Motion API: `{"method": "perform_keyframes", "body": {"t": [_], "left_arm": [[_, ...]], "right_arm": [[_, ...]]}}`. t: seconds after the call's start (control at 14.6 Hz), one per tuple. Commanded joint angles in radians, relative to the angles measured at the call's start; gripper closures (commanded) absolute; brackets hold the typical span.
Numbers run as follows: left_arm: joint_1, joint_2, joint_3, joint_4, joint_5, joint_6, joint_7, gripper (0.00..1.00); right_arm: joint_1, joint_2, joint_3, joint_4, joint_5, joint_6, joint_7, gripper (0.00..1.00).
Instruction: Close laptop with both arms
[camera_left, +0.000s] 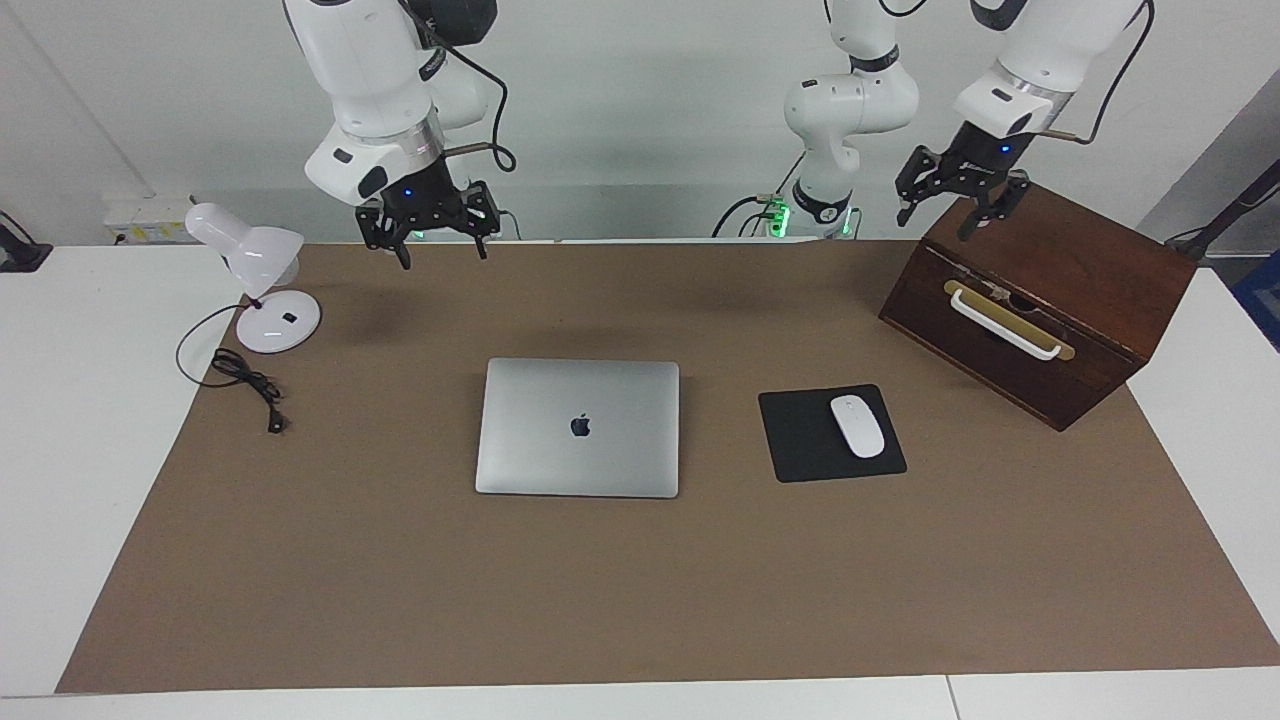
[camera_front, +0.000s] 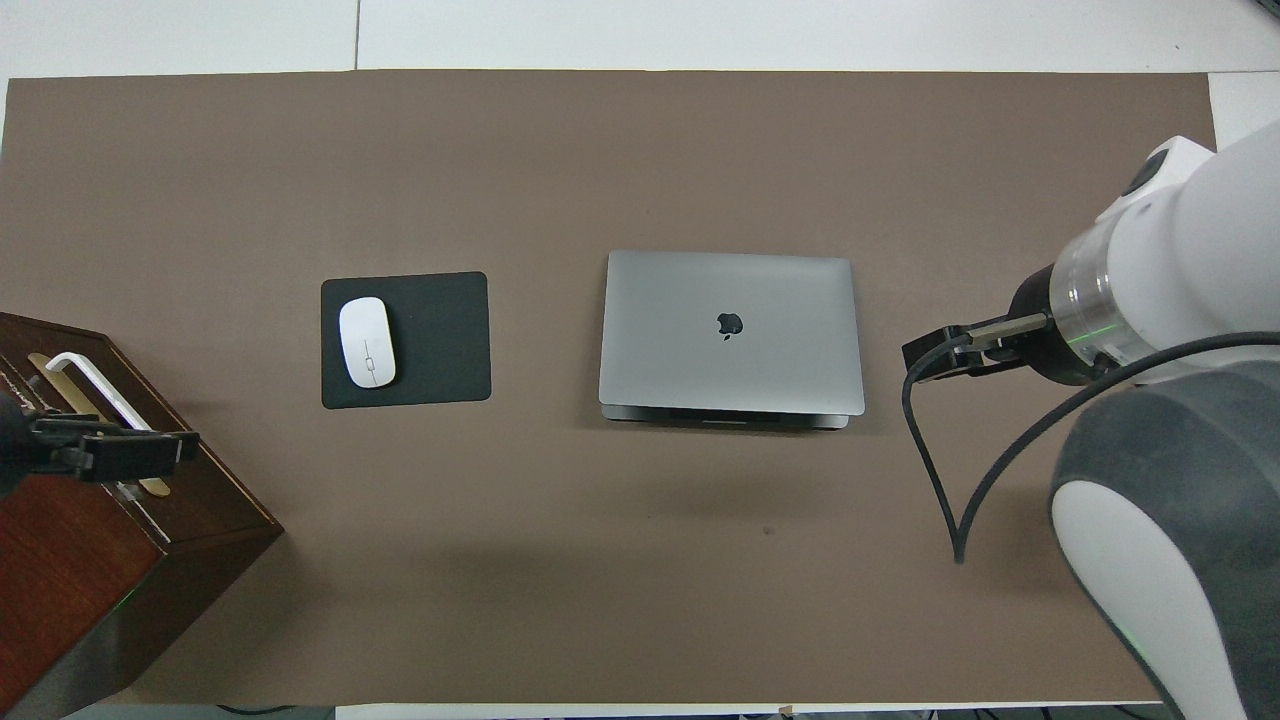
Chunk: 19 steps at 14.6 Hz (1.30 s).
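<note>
The silver-grey laptop (camera_left: 578, 427) lies flat on the brown mat with its lid down and the apple logo facing up; it also shows in the overhead view (camera_front: 730, 330). My right gripper (camera_left: 430, 240) hangs open and empty in the air over the mat's middle depth, between the laptop and the lamp, well clear of the laptop. My left gripper (camera_left: 958, 212) hangs open and empty in the air over the top of the wooden box. Neither gripper touches anything.
A black mouse pad (camera_left: 800, 440) with a white mouse (camera_left: 857, 426) lies beside the laptop toward the left arm's end. A dark wooden box (camera_left: 1060, 270) with a white handle stands at that end. A white desk lamp (camera_left: 250, 262) and its cable (camera_left: 245, 380) sit at the right arm's end.
</note>
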<state>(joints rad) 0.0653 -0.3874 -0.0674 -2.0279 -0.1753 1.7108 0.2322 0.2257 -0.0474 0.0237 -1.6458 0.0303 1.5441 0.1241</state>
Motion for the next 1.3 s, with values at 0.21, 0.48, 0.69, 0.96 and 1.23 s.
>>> {"method": "perform_keyframes", "body": {"t": [0.21,0.48,0.69,0.96,1.23], "left_arm": [[0.051,0.03,-0.014,0.072,0.079,-0.025,-0.011,0.0],[0.086,0.096,-0.014,0.15,0.079,-0.072,-0.013,0.0],[0.094,0.149,-0.014,0.198,0.082,-0.103,-0.013,0.0],[0.096,0.208,-0.014,0.241,0.082,-0.105,-0.014,0.0],[0.096,0.283,-0.014,0.287,0.105,-0.1,-0.017,0.0]], "right_arm": [[-0.124,0.001,0.068,0.001,-0.02,-0.006,-0.055,0.0],[-0.163,0.087,0.07,0.092,-0.026,-0.002,-0.104,0.0],[-0.164,0.078,0.068,0.078,-0.026,-0.009,-0.103,0.0],[-0.164,0.066,0.064,0.06,-0.029,-0.035,-0.101,0.0],[-0.161,0.07,0.064,0.072,-0.066,-0.041,-0.103,0.0]]}}
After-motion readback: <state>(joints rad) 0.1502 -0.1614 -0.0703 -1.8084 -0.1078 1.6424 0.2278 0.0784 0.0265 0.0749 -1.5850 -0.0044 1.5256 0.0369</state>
